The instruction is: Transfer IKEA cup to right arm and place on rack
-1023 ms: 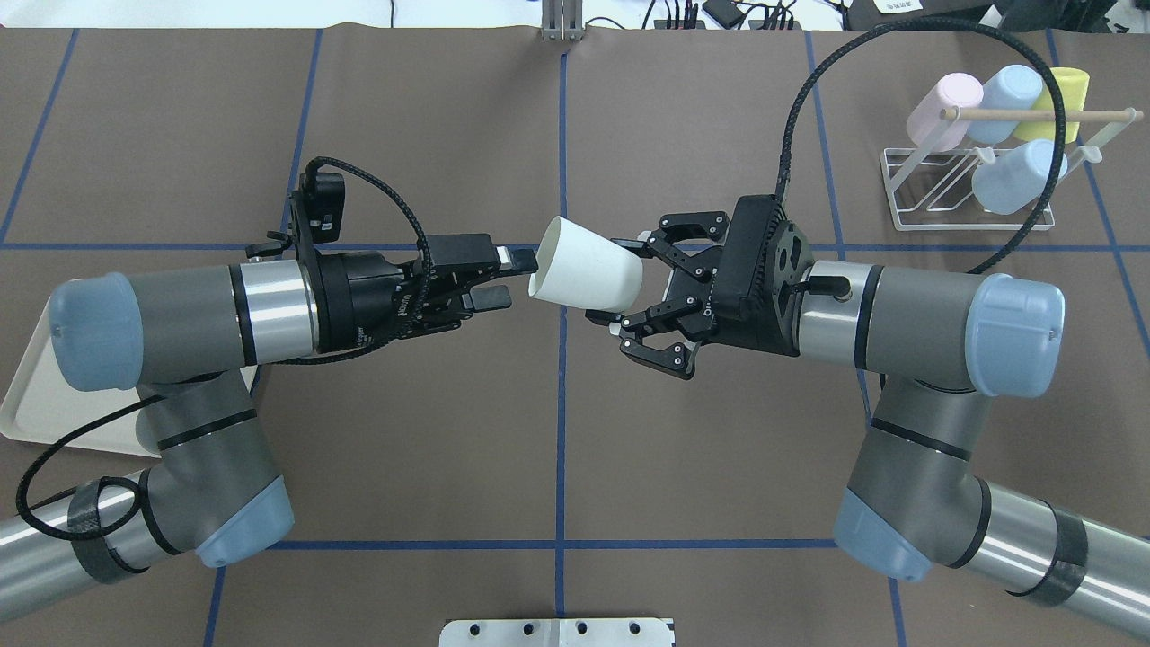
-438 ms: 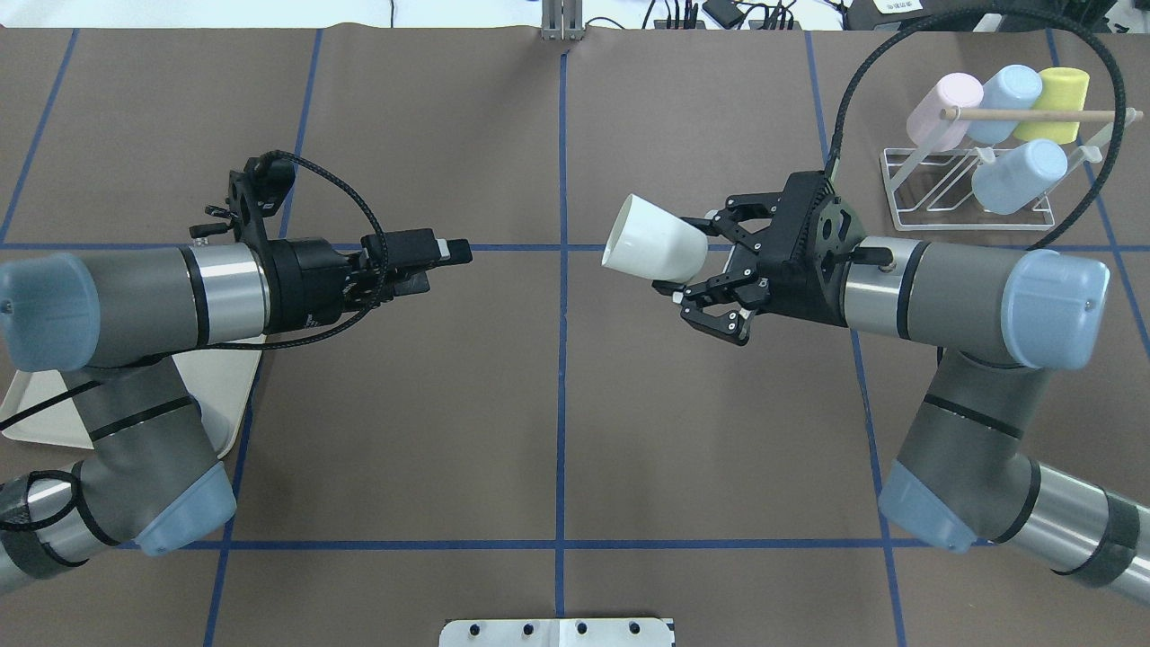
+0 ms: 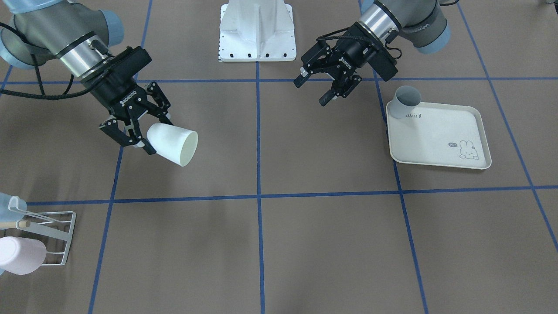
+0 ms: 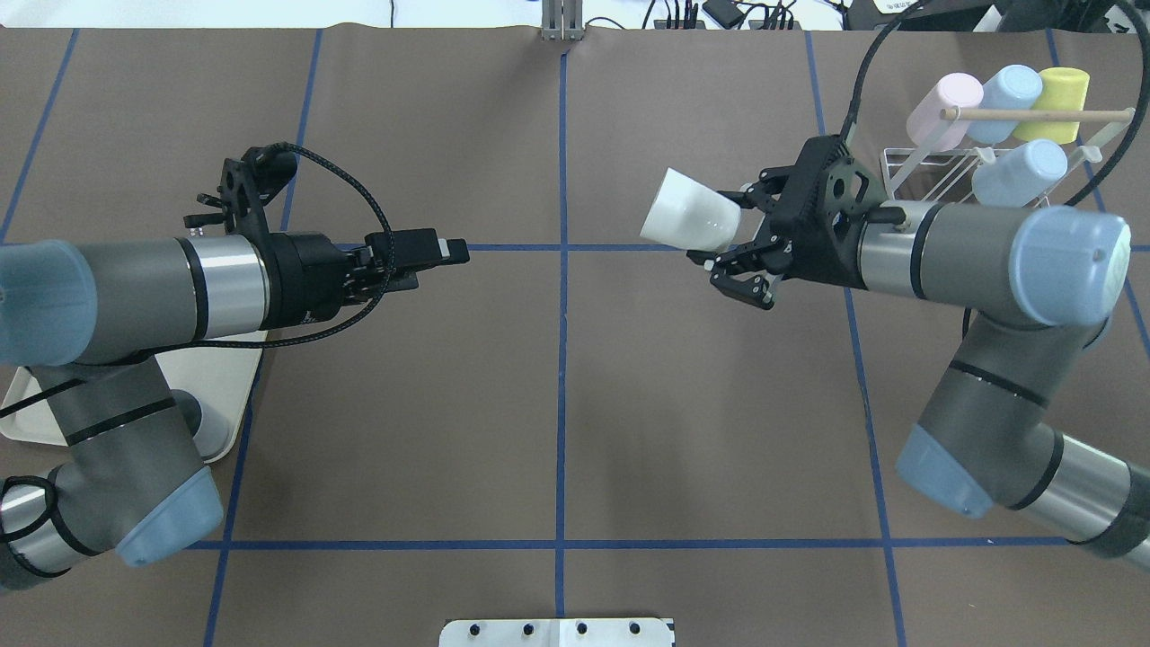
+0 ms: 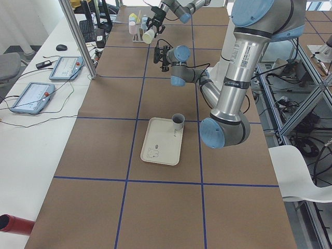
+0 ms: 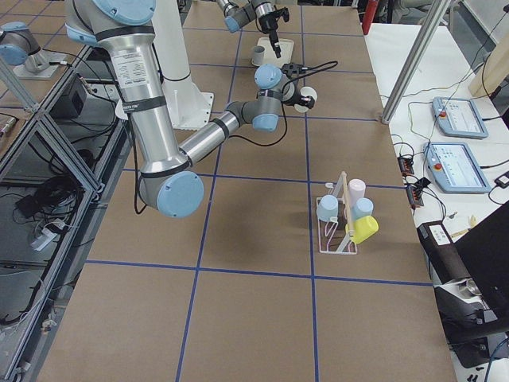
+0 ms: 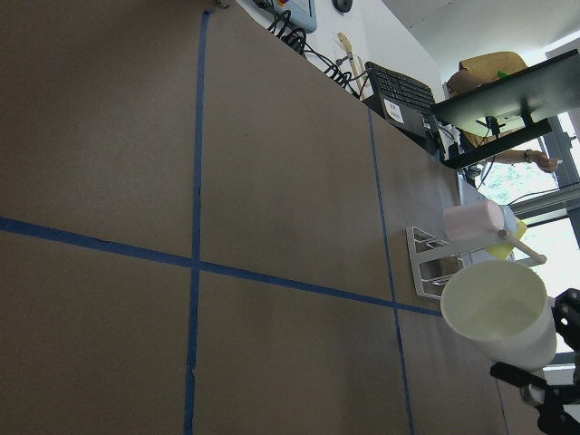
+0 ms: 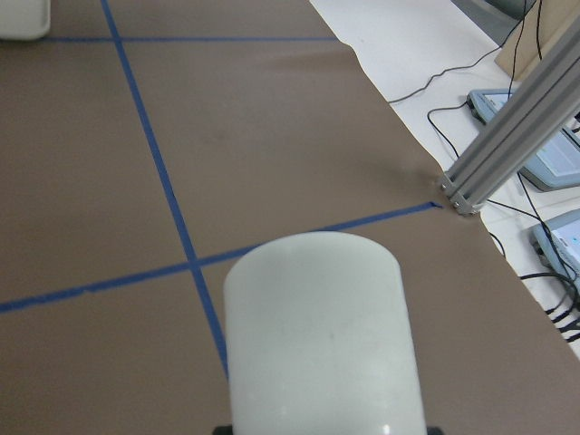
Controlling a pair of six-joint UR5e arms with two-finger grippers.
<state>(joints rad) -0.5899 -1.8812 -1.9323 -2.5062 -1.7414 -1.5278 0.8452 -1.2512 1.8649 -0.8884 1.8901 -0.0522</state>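
Lying on its side above the table (image 4: 557, 404), the white cup (image 4: 690, 222) is gripped at its base by the right fingers (image 4: 738, 286), its mouth turned toward the table's middle. It is held near the rack (image 4: 934, 190), where one pink, one yellow and two blue cups are hung. The left fingers (image 3: 327, 97) are seen parted with nothing between them, well apart from the cup. A grey cup (image 3: 403, 102) is stood upright in a corner of the tray (image 3: 436, 139).
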